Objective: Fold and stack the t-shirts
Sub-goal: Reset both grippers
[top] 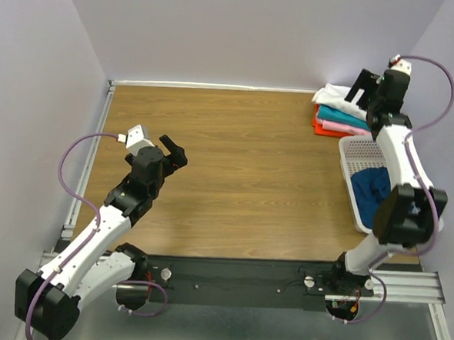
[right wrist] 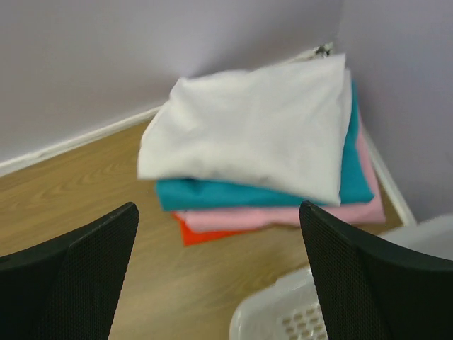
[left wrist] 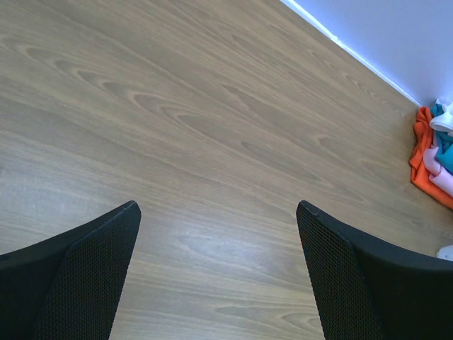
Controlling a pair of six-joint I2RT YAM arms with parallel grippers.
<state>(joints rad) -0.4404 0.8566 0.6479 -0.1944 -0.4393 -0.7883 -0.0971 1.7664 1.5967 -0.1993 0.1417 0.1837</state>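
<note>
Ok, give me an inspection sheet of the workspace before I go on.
Surface: wood table, no damage seen.
Job's things: folded in the far right corner, top to bottom: white shirt, teal shirt, pink shirt, orange shirt; blue shirt crumpled in the basket.
Clutter: nothing seen.
Grippers: left gripper open over bare wood; right gripper open, facing the white shirt, holding nothing.
Cables: left cable and right cable loop off the arms, clear of the cloth.
Surroundings: plain walls; metal rail at the near edge.
</note>
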